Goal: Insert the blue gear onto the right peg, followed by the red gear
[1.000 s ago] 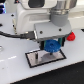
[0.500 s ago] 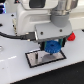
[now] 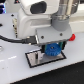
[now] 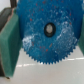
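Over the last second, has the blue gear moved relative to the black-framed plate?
Yes. The blue gear, held in the end effector, has moved down, closer to the plate.

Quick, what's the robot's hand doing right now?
End effector: closed on the blue gear, gripping it by its edges over the black-framed plate.

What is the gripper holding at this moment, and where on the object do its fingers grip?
The gripper holds the blue gear, its fingers pressing on opposite sides of the toothed rim, with the centre hub left free, above the black-framed plate.
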{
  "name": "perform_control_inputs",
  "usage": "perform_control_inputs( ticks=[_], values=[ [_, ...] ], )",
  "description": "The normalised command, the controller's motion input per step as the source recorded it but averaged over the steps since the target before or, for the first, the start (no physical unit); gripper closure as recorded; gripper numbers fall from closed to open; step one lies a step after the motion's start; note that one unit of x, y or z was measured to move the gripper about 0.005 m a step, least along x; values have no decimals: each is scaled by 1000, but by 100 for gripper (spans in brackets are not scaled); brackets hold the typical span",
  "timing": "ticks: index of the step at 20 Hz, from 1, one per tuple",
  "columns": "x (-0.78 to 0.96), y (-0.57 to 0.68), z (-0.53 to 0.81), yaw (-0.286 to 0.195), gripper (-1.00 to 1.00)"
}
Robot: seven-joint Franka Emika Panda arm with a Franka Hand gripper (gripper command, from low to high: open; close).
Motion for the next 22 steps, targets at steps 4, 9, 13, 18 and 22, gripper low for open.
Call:
perform_control_inputs(
  ticks=[4, 9, 13, 18, 22],
  values=[
    [183, 36, -136, 0, 100],
    [156, 34, -131, 0, 100],
    [123, 56, -101, 0, 100],
    [63, 70, -47, 0, 100],
    [36, 87, -39, 0, 100]
  ],
)
